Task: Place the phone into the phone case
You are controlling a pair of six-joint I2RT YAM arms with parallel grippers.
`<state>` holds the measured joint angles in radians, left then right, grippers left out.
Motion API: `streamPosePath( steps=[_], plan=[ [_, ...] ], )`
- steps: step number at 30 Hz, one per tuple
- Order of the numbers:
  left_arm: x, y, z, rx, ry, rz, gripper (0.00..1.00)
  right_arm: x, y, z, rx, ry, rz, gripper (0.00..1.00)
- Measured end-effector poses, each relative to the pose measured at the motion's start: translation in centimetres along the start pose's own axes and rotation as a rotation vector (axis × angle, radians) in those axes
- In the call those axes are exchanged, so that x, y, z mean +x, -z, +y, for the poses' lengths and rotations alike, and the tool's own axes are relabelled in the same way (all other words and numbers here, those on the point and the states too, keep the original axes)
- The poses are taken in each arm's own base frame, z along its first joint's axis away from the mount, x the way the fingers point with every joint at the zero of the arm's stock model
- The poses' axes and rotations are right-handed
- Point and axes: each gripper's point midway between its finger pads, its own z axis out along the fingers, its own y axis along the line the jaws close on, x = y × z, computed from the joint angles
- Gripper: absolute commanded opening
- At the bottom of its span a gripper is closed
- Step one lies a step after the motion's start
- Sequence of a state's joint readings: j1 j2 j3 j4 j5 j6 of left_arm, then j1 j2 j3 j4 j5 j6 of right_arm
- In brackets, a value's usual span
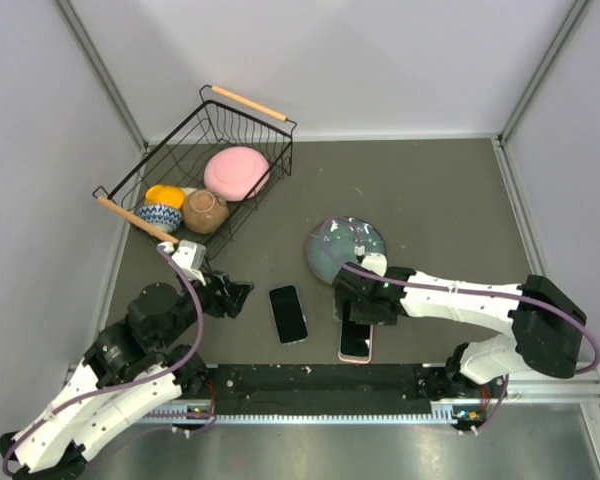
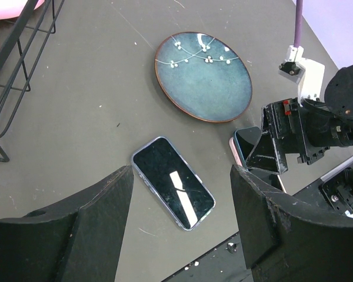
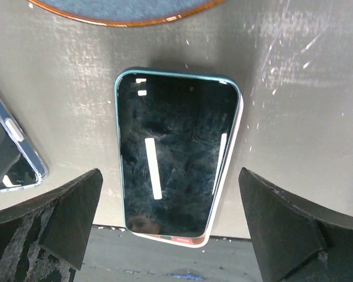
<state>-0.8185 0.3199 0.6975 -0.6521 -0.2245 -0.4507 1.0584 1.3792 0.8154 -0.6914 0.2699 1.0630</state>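
Note:
A dark phone [image 3: 176,158] with a teal edge lies screen-up on a pink-white phone case [image 3: 185,239], slightly askew, with the case's rim showing along its right and near sides. It lies at the table's front edge [image 1: 355,342]. My right gripper [image 3: 169,176] is open and hovers right over it, one finger on each side, touching nothing. A second phone [image 2: 173,191] in a clear bluish case lies to the left [image 1: 288,313]. My left gripper [image 2: 181,176] is open and empty, high over the table just left of that phone.
A blue-green plate [image 1: 345,245] lies just behind the right gripper. A black wire basket [image 1: 170,155] at the back left holds a pink bowl [image 1: 237,172], a brown cup [image 1: 205,212], an orange thing and a patterned bowl. A black rail [image 1: 310,378] runs along the front edge.

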Motion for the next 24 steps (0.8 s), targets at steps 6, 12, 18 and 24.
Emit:
streamPosePath(
  steps=[6, 12, 18, 24],
  plan=[
    [0.0, 0.0, 0.0, 0.000, 0.000, 0.000, 0.72, -0.6, 0.3, 0.3, -0.010, 0.062, -0.014, 0.98],
    [0.0, 0.0, 0.0, 0.001, 0.000, 0.000, 0.72, -0.5, -0.5, 0.0, -0.021, 0.076, 0.014, 0.94],
    [0.0, 0.0, 0.0, 0.000, 0.000, 0.001, 0.72, 1.0, -1.9, -0.8, -0.044, 0.079, 0.064, 0.89],
    [0.0, 0.0, 0.0, 0.000, 0.003, 0.000, 0.72, 1.1, -2.2, -0.6, -0.058, 0.089, 0.063, 0.66]
  ],
)
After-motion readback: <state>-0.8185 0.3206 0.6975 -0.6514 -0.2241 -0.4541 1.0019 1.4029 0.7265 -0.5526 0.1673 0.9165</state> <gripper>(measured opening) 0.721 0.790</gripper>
